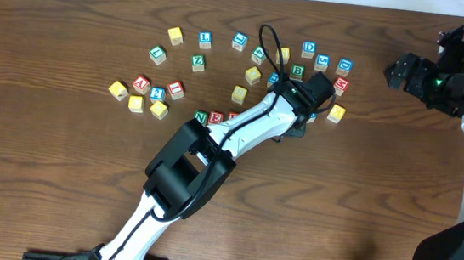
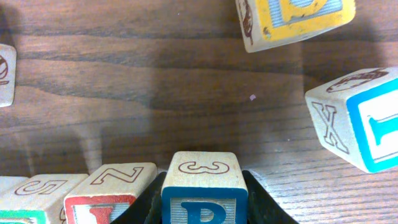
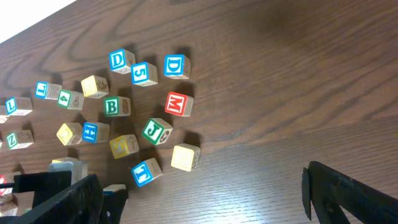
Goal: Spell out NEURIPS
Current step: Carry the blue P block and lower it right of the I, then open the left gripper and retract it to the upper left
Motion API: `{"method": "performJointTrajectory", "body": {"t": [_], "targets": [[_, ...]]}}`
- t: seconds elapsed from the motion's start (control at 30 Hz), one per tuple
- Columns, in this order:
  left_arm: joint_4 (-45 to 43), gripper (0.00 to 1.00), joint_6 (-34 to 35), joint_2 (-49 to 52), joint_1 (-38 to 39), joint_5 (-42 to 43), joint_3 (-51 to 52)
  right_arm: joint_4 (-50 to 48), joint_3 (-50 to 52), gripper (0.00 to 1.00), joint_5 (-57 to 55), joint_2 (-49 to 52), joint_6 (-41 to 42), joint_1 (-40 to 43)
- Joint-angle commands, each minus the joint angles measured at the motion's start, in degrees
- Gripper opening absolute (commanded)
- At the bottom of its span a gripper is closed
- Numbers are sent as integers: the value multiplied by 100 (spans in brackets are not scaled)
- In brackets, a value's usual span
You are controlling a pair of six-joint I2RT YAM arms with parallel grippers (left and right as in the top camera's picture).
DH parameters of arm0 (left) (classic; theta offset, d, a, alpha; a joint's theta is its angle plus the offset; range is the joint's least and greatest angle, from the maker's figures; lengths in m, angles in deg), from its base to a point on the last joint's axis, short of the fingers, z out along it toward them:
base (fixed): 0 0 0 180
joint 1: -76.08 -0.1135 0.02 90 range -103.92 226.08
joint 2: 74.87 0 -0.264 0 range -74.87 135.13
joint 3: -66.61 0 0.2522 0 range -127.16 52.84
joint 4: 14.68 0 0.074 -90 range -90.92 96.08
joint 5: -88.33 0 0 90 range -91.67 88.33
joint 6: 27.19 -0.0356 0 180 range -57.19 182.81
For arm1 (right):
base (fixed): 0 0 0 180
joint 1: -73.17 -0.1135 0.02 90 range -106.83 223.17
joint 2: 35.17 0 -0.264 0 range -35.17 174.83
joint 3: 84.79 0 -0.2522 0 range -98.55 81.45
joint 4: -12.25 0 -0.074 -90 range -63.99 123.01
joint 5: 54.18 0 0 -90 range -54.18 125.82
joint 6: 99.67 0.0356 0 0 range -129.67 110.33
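Dark, streaky wood-grain table [image 1: 56, 181] carries sharp-edged wooden cubes [image 1: 205, 38], pale-faced with painted letters; a short row [image 1: 216, 117] of them, green then red, sits near its middle and reaches under the left arm [image 1: 245, 127]. At that row's end the left pincer [image 2: 205, 210] pinches a cube [image 2: 204, 177] with a blue-framed blue letter and an outlined 3 on top, just beside the red U cube [image 2: 106, 202]. Right pincer [image 3: 202, 193] hangs spread wide, off to the right of them all.
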Motion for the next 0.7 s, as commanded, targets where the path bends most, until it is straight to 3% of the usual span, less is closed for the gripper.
{"method": "performJointTrajectory", "body": {"t": [0.0,0.1,0.67], "targets": [[76,28,66,85,-28,-114,33,0,39,99,37,39,66,-13],[90,35,66,85,-28,-111,33,0,39,99,37,39,68,-13],[70,36,-140,-238,-37,-79,-46,-22,39,99,37,39,68,-13]]}}
